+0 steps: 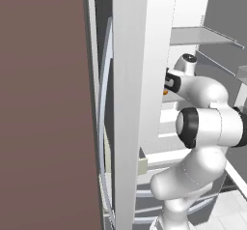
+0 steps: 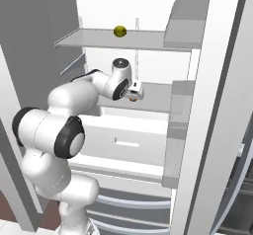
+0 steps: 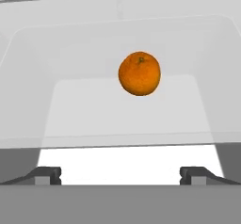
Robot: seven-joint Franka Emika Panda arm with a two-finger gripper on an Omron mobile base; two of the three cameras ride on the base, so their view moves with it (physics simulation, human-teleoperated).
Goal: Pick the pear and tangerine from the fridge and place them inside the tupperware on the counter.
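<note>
The tangerine (image 3: 139,73), a round orange fruit, rests on a clear shelf inside the white fridge (image 2: 148,12), straight ahead of my gripper (image 3: 121,176). The dark fingertips (image 3: 47,175) stand wide apart, open, with nothing between them, and a gap separates them from the fruit. From the right base view my hand (image 2: 133,89) reaches in at the middle shelf, and a sliver of tangerine (image 2: 132,99) shows beneath it. The yellow-green pear (image 2: 119,31) sits on the glass shelf above. The tupperware and the counter are out of view.
The open fridge door (image 2: 207,105) with its bins (image 2: 180,100) stands close on the right of the arm. A white door edge (image 1: 130,103) and a brown wall (image 1: 43,103) block the left. White drawers (image 2: 128,140) lie below the middle shelf.
</note>
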